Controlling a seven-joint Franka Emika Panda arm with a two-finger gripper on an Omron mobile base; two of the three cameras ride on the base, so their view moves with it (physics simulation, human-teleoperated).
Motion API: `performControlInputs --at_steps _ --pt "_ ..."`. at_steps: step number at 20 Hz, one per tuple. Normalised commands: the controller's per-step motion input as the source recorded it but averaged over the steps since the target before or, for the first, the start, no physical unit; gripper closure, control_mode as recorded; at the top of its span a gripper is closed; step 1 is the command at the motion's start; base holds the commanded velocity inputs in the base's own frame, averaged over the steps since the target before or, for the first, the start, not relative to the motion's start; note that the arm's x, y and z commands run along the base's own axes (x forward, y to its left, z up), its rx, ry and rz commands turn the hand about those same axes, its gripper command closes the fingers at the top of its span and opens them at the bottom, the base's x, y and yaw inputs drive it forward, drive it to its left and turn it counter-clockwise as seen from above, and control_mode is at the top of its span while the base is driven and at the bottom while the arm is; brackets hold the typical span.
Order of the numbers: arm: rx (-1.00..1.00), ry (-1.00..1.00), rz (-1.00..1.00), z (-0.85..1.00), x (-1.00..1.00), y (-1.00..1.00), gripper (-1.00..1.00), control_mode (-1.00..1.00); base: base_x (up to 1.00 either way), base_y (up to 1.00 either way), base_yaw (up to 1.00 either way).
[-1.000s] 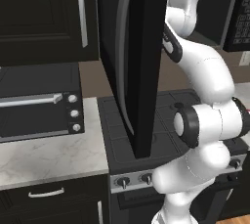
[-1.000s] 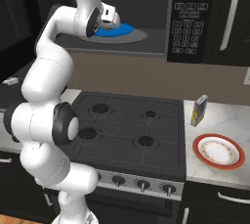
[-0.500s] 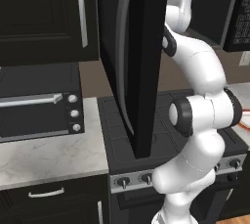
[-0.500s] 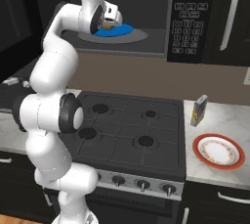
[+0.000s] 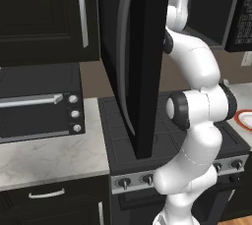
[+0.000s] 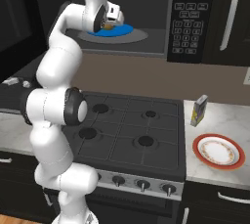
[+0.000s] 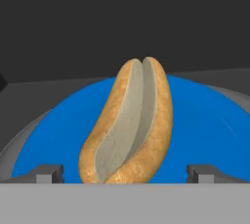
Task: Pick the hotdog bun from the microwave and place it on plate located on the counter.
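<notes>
hotdog bun (image 7: 128,130): matt, bread-like crust
blue dish (image 7: 205,125): smooth, glossy
table (image 5: 49,155): polished marble look
microwave (image 6: 195,17): glossy black

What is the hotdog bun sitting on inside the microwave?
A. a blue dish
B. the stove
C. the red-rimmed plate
A. In the hand view the hotdog bun lies on a blue dish, between the open fingers.

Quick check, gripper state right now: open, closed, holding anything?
Gripper: open, holding nothing; the jaws stand wide on either side of the hotdog bun, which lies on the blue dish in the microwave.
</notes>
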Motion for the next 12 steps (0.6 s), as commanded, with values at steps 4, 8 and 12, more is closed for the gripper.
performControlInputs --at_steps 4,8,12 --pt "0.00 0.00 0.00 -0.06 0.29 -0.01 -1.00 -1.00 0.00 0.00 0.00" --pt "0.00 0.00 0.00 -0.01 0.25 0.00 -1.00 -1.00 0.00 0.00 0.00" --pt "0.00 0.00 0.00 -0.01 0.09 0.00 1.00 -1.00 0.00 0.00 0.00"
